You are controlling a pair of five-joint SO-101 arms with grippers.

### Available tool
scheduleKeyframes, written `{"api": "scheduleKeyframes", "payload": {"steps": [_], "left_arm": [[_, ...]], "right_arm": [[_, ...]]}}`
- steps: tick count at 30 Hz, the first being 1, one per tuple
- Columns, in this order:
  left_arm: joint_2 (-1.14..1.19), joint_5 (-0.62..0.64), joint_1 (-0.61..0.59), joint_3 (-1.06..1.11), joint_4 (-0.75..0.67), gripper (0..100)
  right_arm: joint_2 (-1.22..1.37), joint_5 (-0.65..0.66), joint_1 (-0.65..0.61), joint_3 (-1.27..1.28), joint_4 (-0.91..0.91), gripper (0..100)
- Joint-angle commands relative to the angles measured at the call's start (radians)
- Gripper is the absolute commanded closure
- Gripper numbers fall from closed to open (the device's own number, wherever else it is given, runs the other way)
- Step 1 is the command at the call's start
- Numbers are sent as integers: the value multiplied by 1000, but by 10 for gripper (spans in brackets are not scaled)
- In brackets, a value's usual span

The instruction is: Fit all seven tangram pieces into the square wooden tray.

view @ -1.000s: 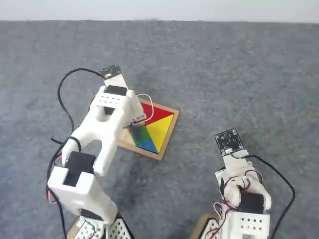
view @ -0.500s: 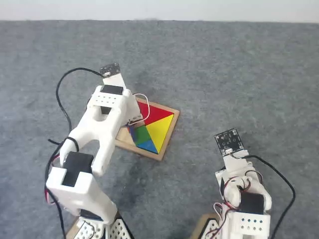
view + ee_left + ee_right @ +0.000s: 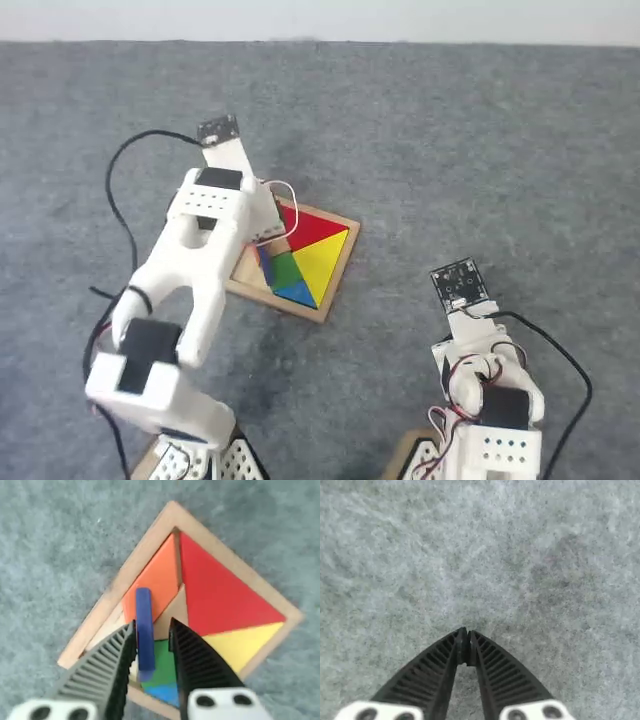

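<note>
The square wooden tray (image 3: 342, 268) lies at mid-table on the grey carpet. In it sit a red triangle (image 3: 220, 595), a yellow triangle (image 3: 240, 642), an orange piece (image 3: 157, 580), a green piece (image 3: 162, 662) and a light blue piece (image 3: 162, 692). A bare wooden gap (image 3: 176, 611) shows in the middle. My left gripper (image 3: 151, 625) hangs over the tray's left part, open around a dark blue piece (image 3: 144, 630) on edge. My right gripper (image 3: 466, 632) is shut on nothing, above bare carpet.
The left arm (image 3: 200, 260) stretches from the near left and covers the tray's left corner. The right arm (image 3: 485, 385) stands folded at the near right. Grey carpet (image 3: 480, 150) spreads all around the tray.
The left arm has drawn slightly back and to the left over the tray, uncovering more of the green and blue pieces. The right arm has kept still.
</note>
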Motion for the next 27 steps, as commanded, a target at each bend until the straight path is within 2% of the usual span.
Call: {"api": "scheduleKeyframes", "payload": {"steps": [1,7,9,13,15,20,27], "left_arm": [[-118,-21,-31,-22,34,893],[-189,-23,-100,31,-23,895],[-209,-37,-57,31,-21,896],[-221,-173,74,54,-29,896],[-221,-170,106,105,-75,897],[-224,-170,103,237,-230,931],[-230,-170,101,265,-236,934]], "right_arm": [[-16,8,-4,17,2,991],[-16,8,-4,17,2,991],[-16,8,-4,17,2,991],[-16,8,-4,17,2,991],[-16,8,-4,17,2,991],[-16,8,-4,17,2,991],[-16,8,-4,17,2,991]]}}
